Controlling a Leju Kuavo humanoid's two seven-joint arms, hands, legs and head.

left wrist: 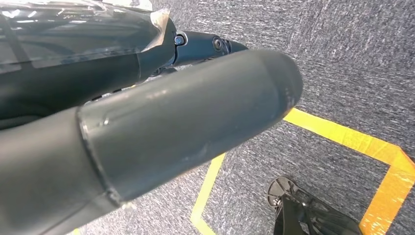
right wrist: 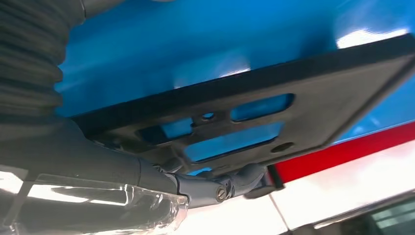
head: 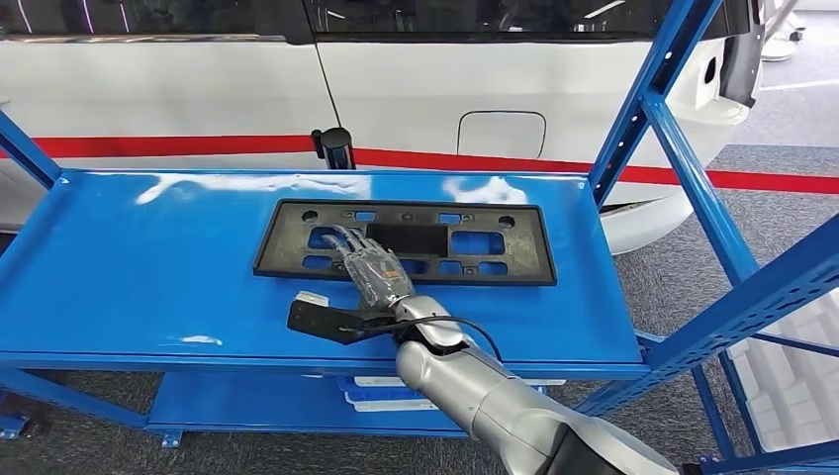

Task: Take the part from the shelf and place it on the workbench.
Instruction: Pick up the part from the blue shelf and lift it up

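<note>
The part, a flat black rectangular frame [head: 495,223] with several cut-outs, lies on the top board of the blue shelf [head: 148,267]. My right hand [head: 374,269] reaches in from the near edge and lies over the frame's left-middle, fingers stretched out and touching it. In the right wrist view the dark fingertips [right wrist: 220,188] sit at the frame [right wrist: 333,98], close to one of its openings, and the frame looks flat on the board. My left hand [left wrist: 171,132] hangs over grey carpet with nothing in it, thumb and fingers extended.
A white car [head: 416,89] with a red stripe stands right behind the shelf. Blue uprights [head: 643,109] rise at the shelf's right end. A lower board carries white items [head: 386,396]. Yellow tape [left wrist: 342,134] marks the carpet.
</note>
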